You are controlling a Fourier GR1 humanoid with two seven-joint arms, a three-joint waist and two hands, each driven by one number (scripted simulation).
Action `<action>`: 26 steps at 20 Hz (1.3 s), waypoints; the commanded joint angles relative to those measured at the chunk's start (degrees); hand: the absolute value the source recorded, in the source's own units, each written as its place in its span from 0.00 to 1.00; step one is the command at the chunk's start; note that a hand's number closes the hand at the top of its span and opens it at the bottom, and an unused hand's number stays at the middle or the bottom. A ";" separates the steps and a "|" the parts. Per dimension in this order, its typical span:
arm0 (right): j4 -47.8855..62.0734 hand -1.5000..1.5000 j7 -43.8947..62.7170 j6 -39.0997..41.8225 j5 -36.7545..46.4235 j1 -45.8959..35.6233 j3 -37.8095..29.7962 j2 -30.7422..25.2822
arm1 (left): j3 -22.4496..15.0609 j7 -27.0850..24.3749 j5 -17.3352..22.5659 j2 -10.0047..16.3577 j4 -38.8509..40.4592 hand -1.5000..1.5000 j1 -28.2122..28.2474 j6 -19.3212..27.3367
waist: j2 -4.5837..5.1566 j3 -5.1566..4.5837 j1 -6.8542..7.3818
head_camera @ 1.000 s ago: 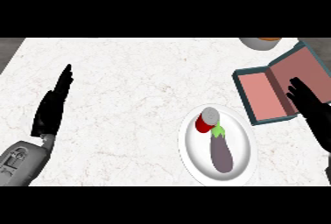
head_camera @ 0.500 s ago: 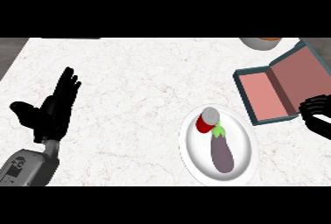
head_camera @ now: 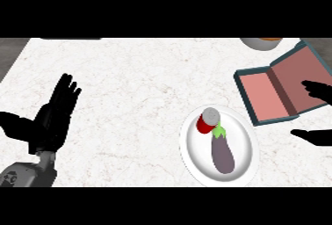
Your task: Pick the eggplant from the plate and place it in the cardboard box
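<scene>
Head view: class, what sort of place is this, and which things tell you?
Probably a kitchen counter: a white marbled counter top, a round white plate holding a purple eggplant and a red can, and an open teal-edged cardboard box.

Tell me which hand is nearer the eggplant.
Right. The right hand sits at the view's right edge, just past the plate holding the eggplant; the left hand rests open far across the counter to its left.
</scene>
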 commanded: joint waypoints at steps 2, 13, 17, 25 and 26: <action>-4.14 0.00 9.75 15.59 -0.21 -4.86 6.20 -9.67 | 0.41 0.79 0.48 -0.47 0.53 0.50 -1.43 -0.60 | 0.05 -0.19 0.22; -17.63 0.00 43.73 23.73 -20.73 -15.69 8.61 -2.86 | 1.97 0.07 -1.33 -1.39 -1.21 0.50 2.74 -1.90 | -0.16 -0.05 -0.76; -20.17 0.00 45.62 21.57 -18.23 -14.20 9.49 2.11 | 4.32 2.76 -1.59 -1.29 -2.73 0.50 2.92 -3.13 | -0.07 0.03 -0.65; -18.39 0.00 50.75 21.23 -10.26 -15.18 13.62 7.12 | 4.13 5.13 -4.97 -3.90 -5.91 0.50 3.41 -2.92 | 0.03 0.06 -0.28; -15.95 0.00 52.86 22.53 -12.83 -19.34 11.43 7.57 | 4.53 4.40 -6.24 -4.03 -4.83 0.50 3.00 -3.56 | 0.06 0.05 -0.27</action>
